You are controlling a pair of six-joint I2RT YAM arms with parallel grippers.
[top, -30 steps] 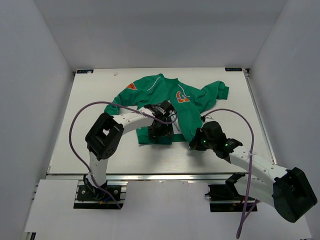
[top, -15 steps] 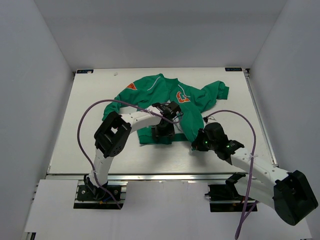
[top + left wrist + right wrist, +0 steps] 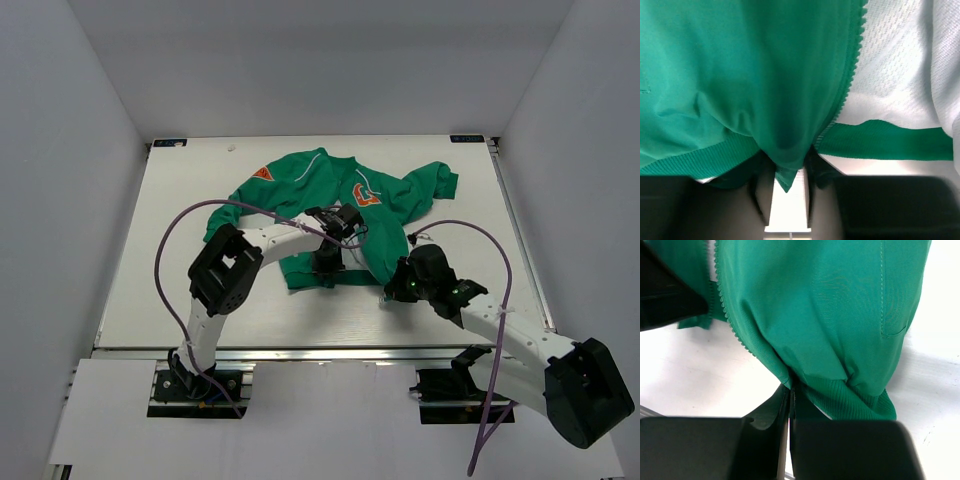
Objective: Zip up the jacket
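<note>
The green jacket point(image 3: 310, 185) lies open on the white table, orange logo point(image 3: 366, 194) on its chest. My left gripper point(image 3: 328, 265) is at the lower edge of the jacket's left-hand front panel. In the left wrist view its jaws point(image 3: 786, 157) are closed on a fold of green cloth point(image 3: 740, 75), with a corner of the hem hanging between them; zip teeth point(image 3: 852, 65) and pale lining point(image 3: 895, 65) lie to the right. My right gripper point(image 3: 393, 292) is shut on the other panel's bottom corner point(image 3: 791, 390), beside the ribbed hem point(image 3: 850, 400) and zip teeth point(image 3: 732, 320).
White walls close in the table point(image 3: 180, 290) on three sides. Purple cables point(image 3: 160, 240) loop over both arms. The left arm's black body point(image 3: 665, 295) shows at the upper left of the right wrist view, close to the right gripper.
The left gripper has narrowed from wide open onto the hem fold. The right gripper has stayed shut on its corner, barely moving.
</note>
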